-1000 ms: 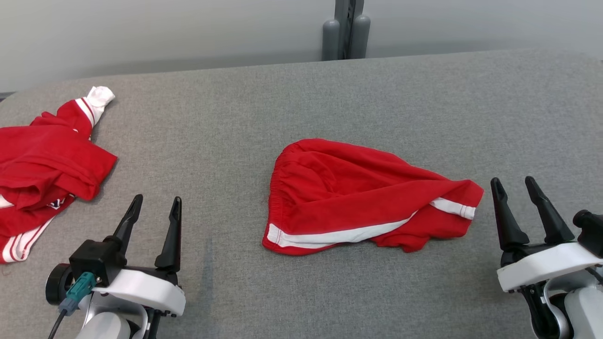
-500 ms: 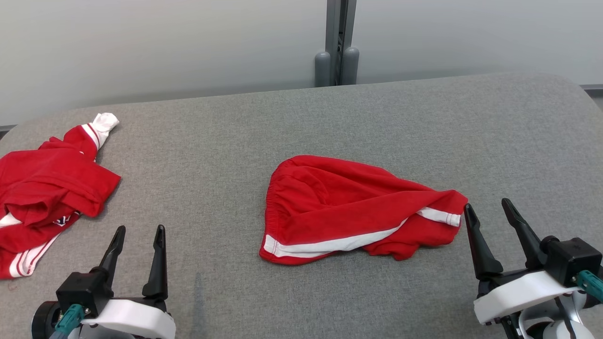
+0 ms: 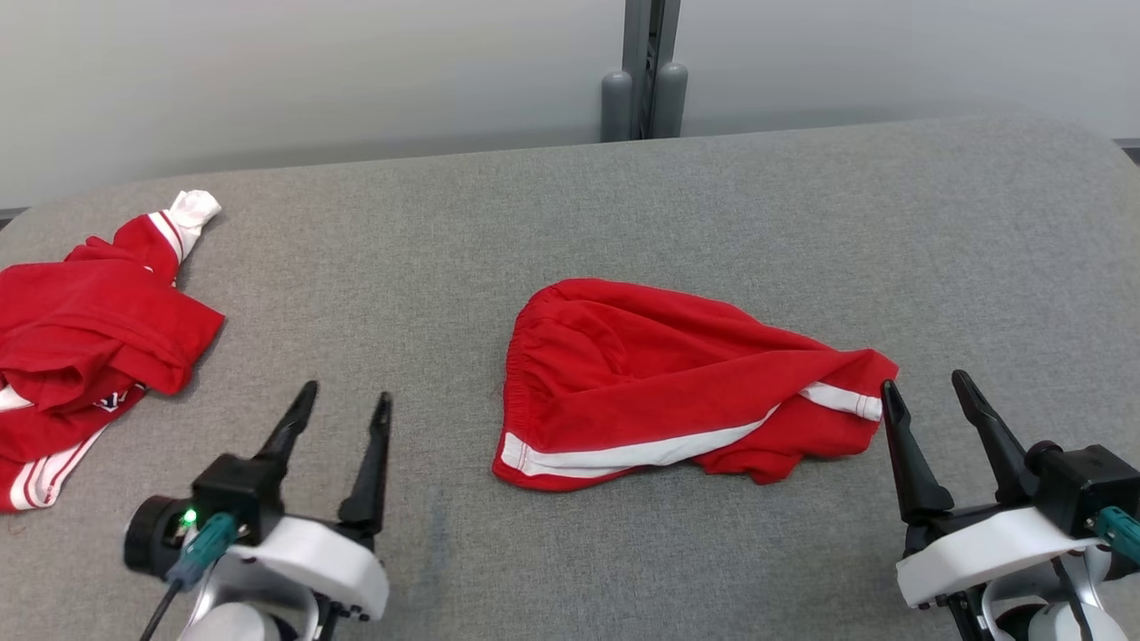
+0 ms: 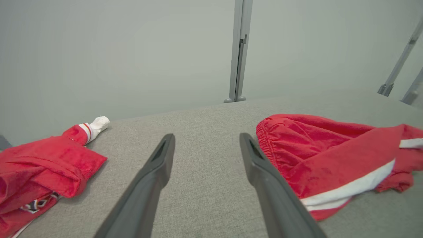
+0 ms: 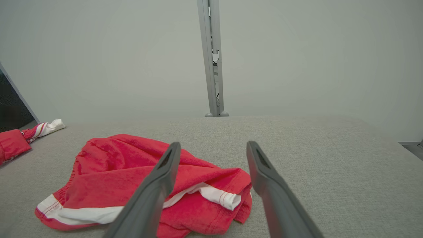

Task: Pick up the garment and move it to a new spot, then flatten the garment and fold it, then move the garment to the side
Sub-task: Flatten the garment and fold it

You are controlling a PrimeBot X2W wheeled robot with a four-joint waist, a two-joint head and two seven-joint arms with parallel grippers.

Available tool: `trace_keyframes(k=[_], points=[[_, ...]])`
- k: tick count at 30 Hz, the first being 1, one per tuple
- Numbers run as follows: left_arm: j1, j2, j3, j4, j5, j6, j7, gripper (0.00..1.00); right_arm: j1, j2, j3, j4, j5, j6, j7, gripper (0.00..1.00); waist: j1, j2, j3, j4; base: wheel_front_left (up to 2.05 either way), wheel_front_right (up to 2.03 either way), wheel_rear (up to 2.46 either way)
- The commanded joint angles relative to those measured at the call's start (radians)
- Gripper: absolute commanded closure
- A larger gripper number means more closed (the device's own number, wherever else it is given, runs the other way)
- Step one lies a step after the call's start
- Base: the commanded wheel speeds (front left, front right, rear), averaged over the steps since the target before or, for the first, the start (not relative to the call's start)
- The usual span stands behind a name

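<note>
A plain pale wall [image 3: 312, 80] closes the back of the room, and a grey post [image 3: 643, 62] rises behind the far edge of the table [image 3: 623, 205]. The table is wide, round-cornered and covered in grey woven cloth. That cover looks grippy, so dragging the shorts rather than lifting them would probably bunch them, and fingers driven down too hard could pinch the cover along with them. The shorts [image 3: 677, 383] lie crumpled near the middle of the table, between the two arms. The elastic waistband faces the robot's left, and a white-striped leg end is doubled over toward its right. Several layers are stacked there, so a shallow pinch may catch only the top one, and the shorts would then hang twisted and be harder to flatten. A heap [image 3: 89, 329] of red and white clothing sits at the table's left edge, well apart from the shorts. A wide sweep to that side could snag it, or drop the shorts onto it. The left gripper [image 3: 347, 392] hovers low between heap and shorts, jaws spread wide and holding nothing. It has some way to reach to the waistband, so a hurried grab might miss the edge. The right gripper [image 3: 923, 381] is just as wide and empty, its inner finger just beside the folded leg end. Whether it touches is unclear. A one-sided lift from there would likely leave the shorts dangling.
</note>
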Motion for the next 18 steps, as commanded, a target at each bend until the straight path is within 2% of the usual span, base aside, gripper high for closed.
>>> trace_keyframes(k=[1, 7, 12, 18], points=[[-0.037, -0.005, -0.023, 0.008, 0.01, -0.019, 0.025, 0.0, -0.012, -0.001, -0.003, -0.001, 0.005, 0.0, 0.0, 0.0, 0.0, 0.0, 0.016, -0.001, 0.0, 0.0, 0.0], [-0.144, -0.047, -0.144, 0.095, -0.008, -0.113, 0.203, 0.0, -0.031, 0.001, 0.005, 0.005, 0.006, 0.0, -0.006, 0.0, 0.0, 0.0, 0.057, -0.022, 0.0, 0.0, 0.0], [-0.183, -0.072, -0.185, 0.174, -0.032, -0.155, 0.285, 0.0, -0.042, 0.003, 0.012, 0.011, 0.009, 0.0, -0.011, 0.0, 0.0, 0.0, 0.078, -0.04, 0.0, 0.0, 0.0], [-0.233, -0.09, -0.203, 0.268, -0.045, -0.177, 0.332, 0.0, -0.054, 0.004, 0.014, 0.021, 0.016, 0.0, -0.02, 0.0, 0.0, 0.0, 0.105, -0.068, 0.0, 0.0, 0.0]])
